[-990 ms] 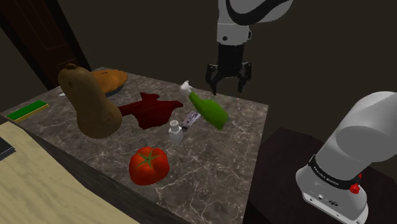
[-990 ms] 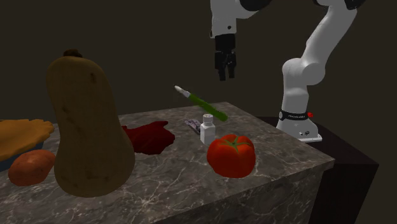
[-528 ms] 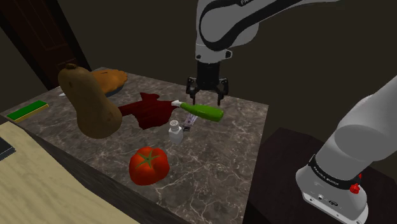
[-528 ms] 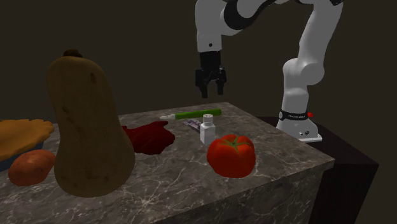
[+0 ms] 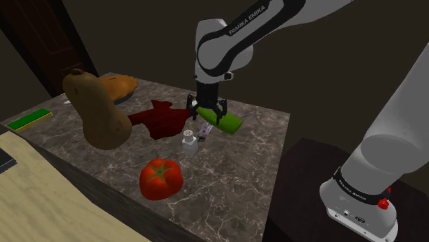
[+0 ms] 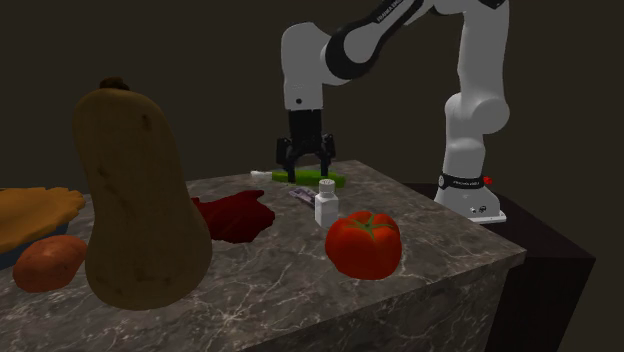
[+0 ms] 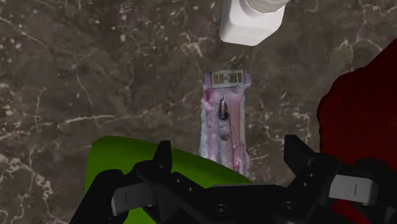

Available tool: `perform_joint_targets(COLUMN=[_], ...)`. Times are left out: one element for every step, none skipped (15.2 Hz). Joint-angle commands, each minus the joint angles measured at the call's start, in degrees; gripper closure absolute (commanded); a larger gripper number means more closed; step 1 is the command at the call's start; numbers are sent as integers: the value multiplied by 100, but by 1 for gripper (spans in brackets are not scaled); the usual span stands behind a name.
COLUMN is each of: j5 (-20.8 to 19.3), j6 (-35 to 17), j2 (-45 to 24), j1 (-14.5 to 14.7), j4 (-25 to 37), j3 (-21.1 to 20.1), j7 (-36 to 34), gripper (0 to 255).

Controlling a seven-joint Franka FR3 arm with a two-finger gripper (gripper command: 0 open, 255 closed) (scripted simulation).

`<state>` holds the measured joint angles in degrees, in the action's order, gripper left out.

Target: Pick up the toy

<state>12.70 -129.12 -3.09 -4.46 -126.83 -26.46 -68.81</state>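
Note:
A long green toy with a white tip lies flat on the dark marble table, near its far edge. My gripper hangs open just above the toy's green body, and nothing is held. In the second exterior view the gripper stands low over the green toy. In the wrist view the gripper is spread wide; the green toy lies under one finger. A flat pink-purple packet lies between the fingers, untouched.
A small white bottle stands beside the purple packet. A dark red flat shape, a big butternut squash, a red tomato, a pie and a green and yellow sponge share the table.
The green toy, tilted in the air a second ago, now lies flat on the table. My arm came down and toward the shoulder view's left over it, fingers still open.

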Motion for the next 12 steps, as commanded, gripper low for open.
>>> perform_joint_targets(j5=[-48, -64, -81, -98, -117, -128, -128, -128, -129, -130, -130, -130], j6=[-162, -238, -314, -390, -465, -509, -509, -506, -507, -506, -506, -505], j2=[-139, -191, -243, -296, -351, -383, -383, -383, -385, -387, -385, -385], j1=[11, 16, 22, 28, 34, 37, 38, 36, 36, 38, 38, 38], j4=[-19, -47, -74, -99, -124, -137, -138, -134, -134, -131, -132, -132], j3=[2, 2, 3, 5, 7, 9, 9, 10, 10, 9, 9, 9], j7=[-63, -65, -67, -70, -73, -75, -75, -73, -73, -77, -77, -77], gripper=[0, 0, 0, 0, 0, 0, 0, 255, 255, 255, 255, 255])
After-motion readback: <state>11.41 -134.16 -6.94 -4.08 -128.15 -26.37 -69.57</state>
